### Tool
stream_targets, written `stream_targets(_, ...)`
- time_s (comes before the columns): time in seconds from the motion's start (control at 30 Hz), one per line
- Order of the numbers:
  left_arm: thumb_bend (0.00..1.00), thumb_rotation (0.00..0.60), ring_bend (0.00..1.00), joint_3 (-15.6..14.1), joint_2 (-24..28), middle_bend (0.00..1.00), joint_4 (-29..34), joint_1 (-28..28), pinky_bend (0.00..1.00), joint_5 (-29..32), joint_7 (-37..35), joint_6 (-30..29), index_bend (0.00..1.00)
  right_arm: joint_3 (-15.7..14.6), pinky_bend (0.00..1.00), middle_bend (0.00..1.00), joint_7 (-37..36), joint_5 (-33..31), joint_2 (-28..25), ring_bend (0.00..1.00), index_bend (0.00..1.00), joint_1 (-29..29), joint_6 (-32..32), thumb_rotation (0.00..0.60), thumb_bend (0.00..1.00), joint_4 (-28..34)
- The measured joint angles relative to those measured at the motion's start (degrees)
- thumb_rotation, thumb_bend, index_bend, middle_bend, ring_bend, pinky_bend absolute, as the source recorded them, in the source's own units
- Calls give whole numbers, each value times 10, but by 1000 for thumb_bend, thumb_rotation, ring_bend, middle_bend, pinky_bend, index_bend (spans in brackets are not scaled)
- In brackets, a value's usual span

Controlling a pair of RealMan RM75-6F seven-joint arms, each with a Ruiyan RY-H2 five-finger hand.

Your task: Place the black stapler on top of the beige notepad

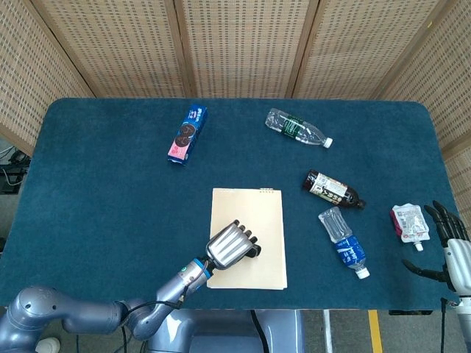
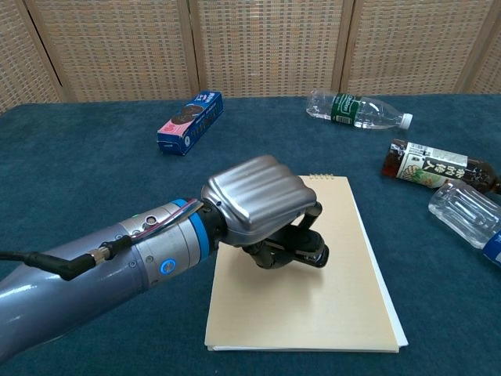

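Observation:
My left hand (image 1: 231, 249) (image 2: 262, 201) hovers over the beige notepad (image 1: 250, 213) (image 2: 313, 305), fingers curled around the black stapler (image 2: 300, 253) (image 1: 253, 251). The stapler pokes out beneath the silver back of the hand, just above the pad's middle in the chest view. Whether it touches the paper I cannot tell. At the far right table edge my right hand (image 1: 454, 249) is open with its fingers spread, holding nothing; only the head view shows it.
A blue cookie box (image 1: 187, 133) (image 2: 190, 121) lies at the back left. A clear bottle (image 1: 296, 127) (image 2: 356, 110), a dark bottle (image 1: 333, 189) (image 2: 437, 164) and a blue-labelled bottle (image 1: 344, 241) (image 2: 466, 211) lie right of the pad. A pink-white pouch (image 1: 407, 221) lies near my right hand.

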State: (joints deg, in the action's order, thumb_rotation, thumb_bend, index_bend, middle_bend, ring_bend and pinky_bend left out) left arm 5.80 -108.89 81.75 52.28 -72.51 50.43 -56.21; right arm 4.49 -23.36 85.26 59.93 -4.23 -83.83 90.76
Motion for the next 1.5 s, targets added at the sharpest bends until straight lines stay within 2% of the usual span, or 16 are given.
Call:
stream_targets(0.07,456,600,480,0,-5,460,-4,0,476,0,6,-4,673,0,0,0,-2,1,0,0,50,1,-1,600,150,0)
stream_targets(0.27,411,600,433,-3,-17,409,-12,-3,445,-5,14,-14,620,1,0,0,-5,2,-1,0,51,1,-2,600,150,-1)
stream_targets(0.4,410,600,424,-5,-21,398,-18,-2,438,-6,21,-13,609,0,0,0,-6,3,-1,0,50,2,-3,600,150,2)
stream_targets(0.5,407,600,381,-6,-26,346,-23,-2,410,-7,28,-13,559,0,0,0,-7,4,-2,0,50,2,-4,600,150,2)
stream_targets(0.63,357,600,259,-6,-28,234,-25,-2,307,-6,35,-13,448,0,0,0,-9,4,-2,0,51,2,-3,600,150,2)
stream_targets(0.87,270,600,12,0,-35,4,-25,-7,43,-7,49,-30,183,1,0,0,-13,4,-4,0,50,3,-5,600,150,3)
stream_targets(1.07,270,600,0,5,-34,0,-15,-12,16,-10,50,-45,133,1,0,0,-11,6,-4,0,50,3,-6,600,150,2)
stream_targets(1.27,270,600,0,7,-11,0,20,-30,3,-20,52,-81,119,3,0,0,-9,3,-3,0,50,3,-6,600,151,-1)
stream_targets(1.4,264,600,0,2,29,0,59,-56,0,-41,41,-128,98,2,0,0,-2,3,-1,0,50,2,-4,600,150,0)
stream_targets(1.5,227,600,0,-7,74,0,95,-87,0,-54,30,-168,42,2,0,0,9,3,1,0,50,2,-4,600,150,1)
